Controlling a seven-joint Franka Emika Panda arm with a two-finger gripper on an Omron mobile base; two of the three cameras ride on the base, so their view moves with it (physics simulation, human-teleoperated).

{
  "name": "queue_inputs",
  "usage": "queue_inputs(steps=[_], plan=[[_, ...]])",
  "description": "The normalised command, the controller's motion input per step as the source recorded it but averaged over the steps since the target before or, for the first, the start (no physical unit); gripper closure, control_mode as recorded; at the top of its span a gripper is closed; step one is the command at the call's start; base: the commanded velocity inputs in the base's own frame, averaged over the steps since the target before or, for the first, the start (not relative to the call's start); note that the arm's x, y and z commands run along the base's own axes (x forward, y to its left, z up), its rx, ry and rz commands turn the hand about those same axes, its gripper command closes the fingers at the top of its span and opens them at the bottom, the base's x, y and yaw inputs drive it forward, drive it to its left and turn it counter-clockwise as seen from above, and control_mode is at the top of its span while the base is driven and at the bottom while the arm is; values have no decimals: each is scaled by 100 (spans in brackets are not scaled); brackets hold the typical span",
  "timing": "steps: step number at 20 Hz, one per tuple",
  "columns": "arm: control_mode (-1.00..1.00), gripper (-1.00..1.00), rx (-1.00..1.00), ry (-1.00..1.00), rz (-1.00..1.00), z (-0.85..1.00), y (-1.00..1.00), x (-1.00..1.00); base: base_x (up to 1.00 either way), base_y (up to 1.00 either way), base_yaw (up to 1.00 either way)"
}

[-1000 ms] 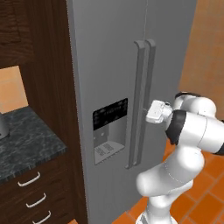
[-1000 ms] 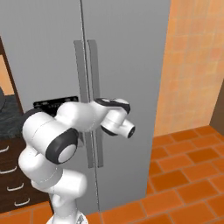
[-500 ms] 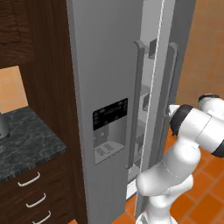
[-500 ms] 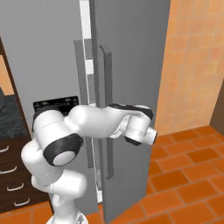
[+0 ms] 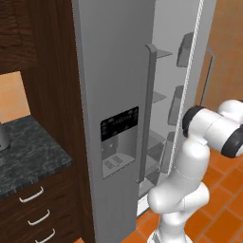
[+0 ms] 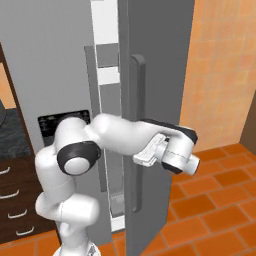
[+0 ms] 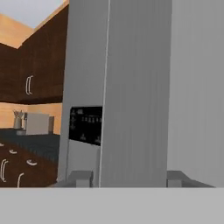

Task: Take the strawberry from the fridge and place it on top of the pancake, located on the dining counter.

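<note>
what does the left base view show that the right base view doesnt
Left base view: the fridge's white interior with shelves and door bins, plus the black countertop over drawers. Right base view: the outer face of the open door with its long handle. Both: the fridge and its black dispenser panel.

Base views flank arm, both facing fridge (image 5: 118, 95); hand view close against fridge door.

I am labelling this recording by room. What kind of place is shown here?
Most likely a home kitchen: a tall light-grey fridge with a black dispenser panel, a black stone counter on dark wooden drawers, orange floor tiles.
</note>
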Motion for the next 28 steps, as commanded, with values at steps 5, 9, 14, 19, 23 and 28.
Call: queue_inputs(steps=[5, 9, 14, 19, 23, 28], plan=[[-100, -100, 0, 0, -17, 25, -58, 0, 0, 0, 0], [-100, -100, 0, 0, -19, 36, -8, -3, 0, 0, 0], [-100, -100, 0, -14, -24, 56, 6, -80, 0, 0, 0], [-100, -100, -8, -21, -23, 95, 32, -70, 0, 0, 0], [-100, -100, -24, -10, -30, 99, 66, -51, 0, 0, 0], [-100, -100, -29, 2, -36, 62, 74, -41, 0, 0, 0]])
